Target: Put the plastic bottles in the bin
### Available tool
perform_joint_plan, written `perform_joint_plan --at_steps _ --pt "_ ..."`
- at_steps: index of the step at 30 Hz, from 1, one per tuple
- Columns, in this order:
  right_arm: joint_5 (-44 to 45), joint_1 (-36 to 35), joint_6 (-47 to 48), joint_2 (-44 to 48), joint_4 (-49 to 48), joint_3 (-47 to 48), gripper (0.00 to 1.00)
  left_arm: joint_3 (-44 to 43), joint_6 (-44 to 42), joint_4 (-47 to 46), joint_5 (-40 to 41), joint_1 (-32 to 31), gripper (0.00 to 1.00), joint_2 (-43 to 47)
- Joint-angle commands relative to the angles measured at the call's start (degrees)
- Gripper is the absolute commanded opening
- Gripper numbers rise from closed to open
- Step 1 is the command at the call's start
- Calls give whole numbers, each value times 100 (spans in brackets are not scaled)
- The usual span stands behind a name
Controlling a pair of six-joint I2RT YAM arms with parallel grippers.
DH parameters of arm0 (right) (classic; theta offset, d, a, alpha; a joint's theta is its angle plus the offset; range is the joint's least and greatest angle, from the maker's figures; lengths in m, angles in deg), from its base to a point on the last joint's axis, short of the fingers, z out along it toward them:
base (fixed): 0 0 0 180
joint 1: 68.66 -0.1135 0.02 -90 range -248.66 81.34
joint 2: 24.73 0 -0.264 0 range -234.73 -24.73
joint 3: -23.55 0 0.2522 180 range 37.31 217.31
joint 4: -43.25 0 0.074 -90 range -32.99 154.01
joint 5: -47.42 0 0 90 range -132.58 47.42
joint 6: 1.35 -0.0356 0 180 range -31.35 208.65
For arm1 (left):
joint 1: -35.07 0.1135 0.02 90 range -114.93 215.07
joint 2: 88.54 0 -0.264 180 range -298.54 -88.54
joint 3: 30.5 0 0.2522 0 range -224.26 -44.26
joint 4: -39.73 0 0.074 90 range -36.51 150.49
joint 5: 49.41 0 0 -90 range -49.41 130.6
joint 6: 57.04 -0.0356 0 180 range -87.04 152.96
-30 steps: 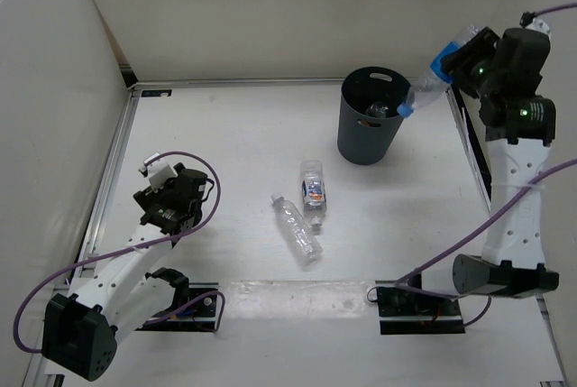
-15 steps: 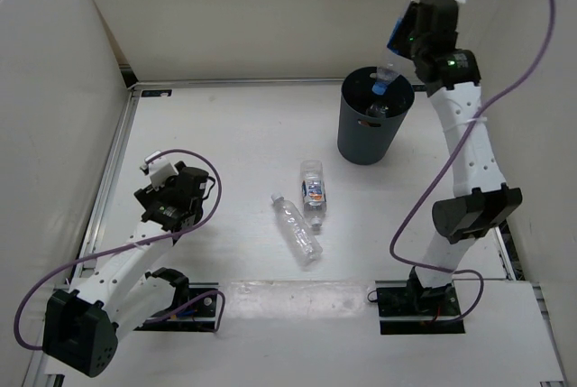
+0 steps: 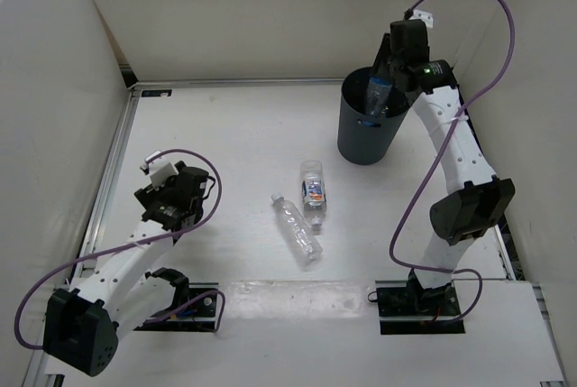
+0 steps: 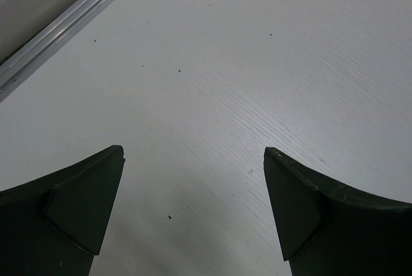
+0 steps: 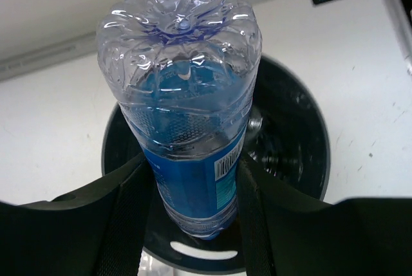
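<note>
I have my right hand [image 5: 193, 189] clamped on the blue-tinted bottle [image 5: 183, 96], above the bin [image 3: 361, 139]. My left hand [image 4: 193, 205] stands fully open over the counter [image 4: 257, 64], holding nothing.

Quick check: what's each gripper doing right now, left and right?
Left gripper: open, holding nothing.
Right gripper: shut on the blue-tinted bottle, held over the bin.

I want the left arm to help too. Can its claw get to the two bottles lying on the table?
Probably yes. The left claw is open and empty, and nothing on the table stands between it and the plain bottle or the labelled bottle beside it. The reach looks enough, I think.
</note>
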State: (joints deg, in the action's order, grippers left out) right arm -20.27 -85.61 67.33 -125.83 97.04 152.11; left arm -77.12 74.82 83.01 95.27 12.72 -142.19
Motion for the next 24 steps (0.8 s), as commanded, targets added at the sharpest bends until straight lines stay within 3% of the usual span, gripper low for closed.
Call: perform_joint_plan --at_steps 1,4,5,7,10,14,17,20,23,24 --pt "-420 -10 -171 169 373 -185 51 -221 14 -25 35 81 100 -14" --pt "-341 -19 -153 257 470 -353 64 -247 15 -7 -18 160 100 -40" --pt "-350 33 -136 249 540 -310 76 -238 49 1 -27 169 100 -23" --pt "-516 191 -127 143 777 -240 88 -238 76 45 -45 196 100 -23" --pt "-613 410 -232 195 1471 357 89 -291 102 98 -202 336 100 -93" --pt "-727 649 -232 775 1850 341 89 -527 -134 151 -834 862 100 -339" --pt "-1008 868 -223 1458 1947 34 89 -1174 -57 920 -1214 1040 100 -708" --pt "-1527 974 -109 2137 1720 -904 89 -1703 225 1442 -1748 1031 100 -972" --pt "-1921 913 -136 3285 1456 -1677 89 -1855 95 1338 -2739 699 100 -876" --pt "-1992 887 -135 3411 1420 -1794 89 -1864 76 928 -2952 549 100 -823"
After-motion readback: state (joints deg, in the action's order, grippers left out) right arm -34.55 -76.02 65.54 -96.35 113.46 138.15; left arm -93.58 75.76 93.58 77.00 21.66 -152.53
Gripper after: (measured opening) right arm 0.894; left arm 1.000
